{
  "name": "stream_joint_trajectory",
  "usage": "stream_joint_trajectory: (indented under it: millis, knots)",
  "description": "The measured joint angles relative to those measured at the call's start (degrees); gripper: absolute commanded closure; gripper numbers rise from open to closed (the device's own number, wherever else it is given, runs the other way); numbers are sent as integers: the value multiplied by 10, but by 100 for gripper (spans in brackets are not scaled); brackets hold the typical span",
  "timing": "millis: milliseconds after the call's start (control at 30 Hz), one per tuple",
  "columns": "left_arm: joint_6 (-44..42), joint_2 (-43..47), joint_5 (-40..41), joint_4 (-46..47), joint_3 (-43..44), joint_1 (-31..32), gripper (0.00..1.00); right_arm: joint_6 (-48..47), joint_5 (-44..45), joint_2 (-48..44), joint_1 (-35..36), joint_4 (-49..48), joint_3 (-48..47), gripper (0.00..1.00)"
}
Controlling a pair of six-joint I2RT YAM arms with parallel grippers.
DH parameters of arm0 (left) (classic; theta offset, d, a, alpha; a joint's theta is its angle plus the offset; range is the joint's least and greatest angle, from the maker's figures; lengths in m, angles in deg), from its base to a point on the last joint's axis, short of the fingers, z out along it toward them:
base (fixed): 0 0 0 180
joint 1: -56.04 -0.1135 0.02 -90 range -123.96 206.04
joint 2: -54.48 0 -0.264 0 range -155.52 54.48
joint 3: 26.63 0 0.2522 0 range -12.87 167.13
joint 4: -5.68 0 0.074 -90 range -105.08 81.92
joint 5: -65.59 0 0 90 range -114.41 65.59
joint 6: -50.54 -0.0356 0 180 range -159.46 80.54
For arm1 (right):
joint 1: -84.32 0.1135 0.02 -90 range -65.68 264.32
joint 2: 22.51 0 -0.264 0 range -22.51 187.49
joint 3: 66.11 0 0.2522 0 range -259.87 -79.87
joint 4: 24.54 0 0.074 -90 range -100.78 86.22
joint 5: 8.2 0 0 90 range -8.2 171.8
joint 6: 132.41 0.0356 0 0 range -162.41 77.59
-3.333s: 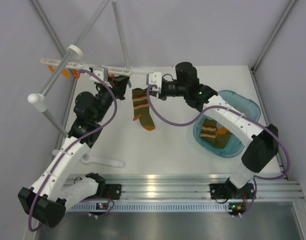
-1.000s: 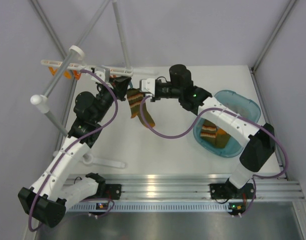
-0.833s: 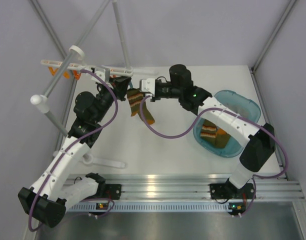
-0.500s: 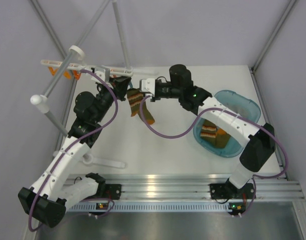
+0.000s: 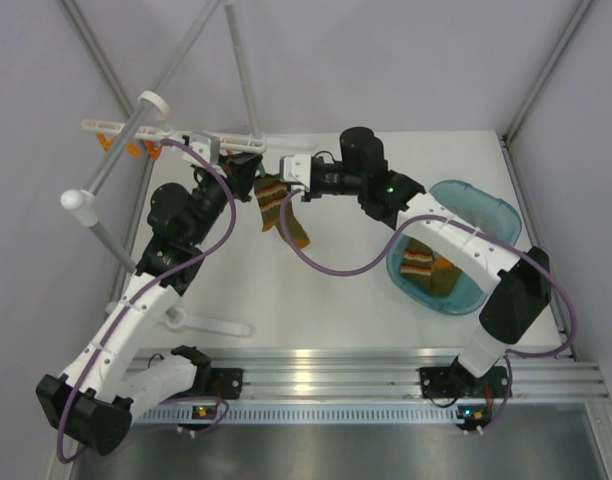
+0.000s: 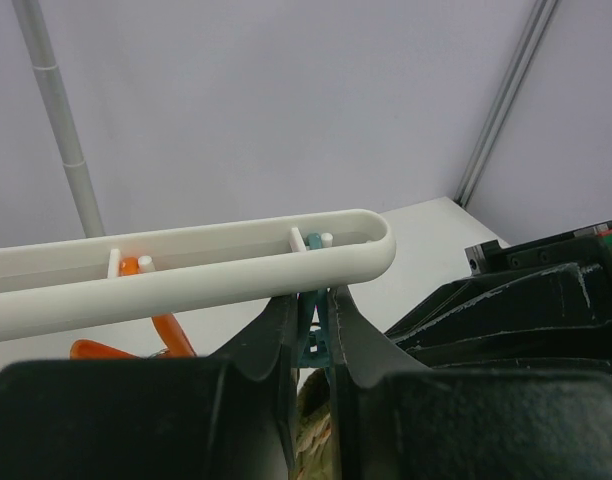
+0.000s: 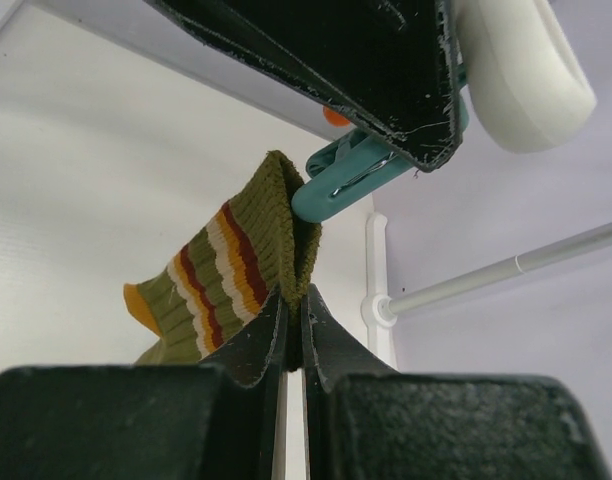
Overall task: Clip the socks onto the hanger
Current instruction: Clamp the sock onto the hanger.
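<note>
The hanger (image 6: 186, 265) is a thin white bar with orange and teal clips under it, seen in the top view (image 5: 136, 130) at the back left. My left gripper (image 6: 314, 300) is shut on a teal clip (image 6: 314, 340) at the bar's rounded end. My right gripper (image 7: 294, 300) is shut on the cuff of a striped olive sock (image 7: 226, 265). It holds the cuff against the mouth of the teal clip (image 7: 356, 180). In the top view the sock (image 5: 278, 210) hangs between the left gripper (image 5: 251, 165) and the right gripper (image 5: 284, 180). Another sock (image 5: 423, 265) lies in the basin.
A teal basin (image 5: 486, 215) sits at the table's right. Thick grey-white poles with round caps (image 5: 146, 102) cross the hanger at the left. An orange clip (image 6: 166, 335) hangs beside the teal one. A white bracket (image 5: 201, 322) lies near the left arm.
Since about three seconds ago my right gripper has carried the sock left, up to the clip held by my left gripper. Over the last second my right gripper has shifted and turned slightly.
</note>
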Motion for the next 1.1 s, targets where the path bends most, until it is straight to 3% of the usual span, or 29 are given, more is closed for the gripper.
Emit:
stream_joint_trajectory:
  millis: [833,1000,1033,1100]
  knots:
    - [-9,-2,9,-5,0,0,100,6,-3,-25,-15,-4,-15,100]
    - [-7,-2,7,-6,0,0,75,12,-4,-26,-17,-5,-15,100]
    - [-7,-2,5,-6,0,0,65,15,-4,-26,-18,-5,-15,100]
    - [-2,-2,-8,-7,0,1,59,17,-5,-26,-18,-5,-16,100]
